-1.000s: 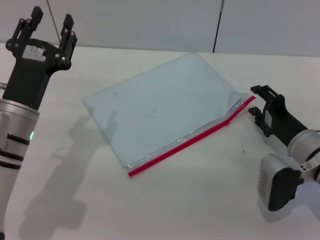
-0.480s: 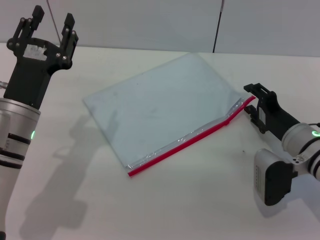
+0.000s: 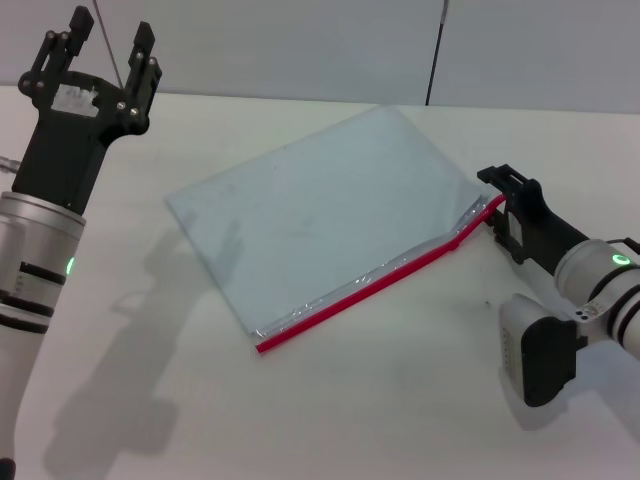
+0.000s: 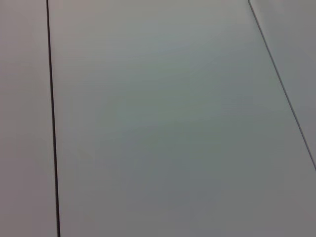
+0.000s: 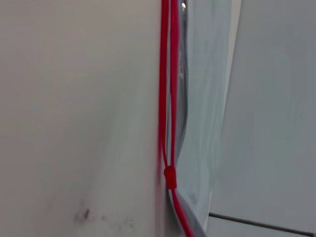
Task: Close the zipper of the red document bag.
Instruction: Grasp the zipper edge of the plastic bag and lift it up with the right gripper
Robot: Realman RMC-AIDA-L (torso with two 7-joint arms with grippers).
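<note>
The document bag [image 3: 320, 215] lies flat on the white table, a pale blue-grey translucent pouch. Its zipper [image 3: 370, 290] is a thin red strip along the near edge, with a silvery band beside it. The strip kinks upward near its right end. My right gripper [image 3: 498, 208] is low on the table at that right end, open, one finger on each side of the zipper tip. The right wrist view shows the zipper [image 5: 167, 89] as two red lines meeting at a small red slider [image 5: 170, 177]. My left gripper [image 3: 110, 38] is held high at the far left, open and holding nothing.
The white table [image 3: 330, 410] spreads around the bag. A grey wall with dark vertical seams [image 3: 434, 50] stands behind it. The left wrist view holds only that grey panelled wall [image 4: 163, 123].
My right gripper has slid left along the table until its fingers straddle the zipper's right end. The left arm has barely moved, and the bag lies as before.
</note>
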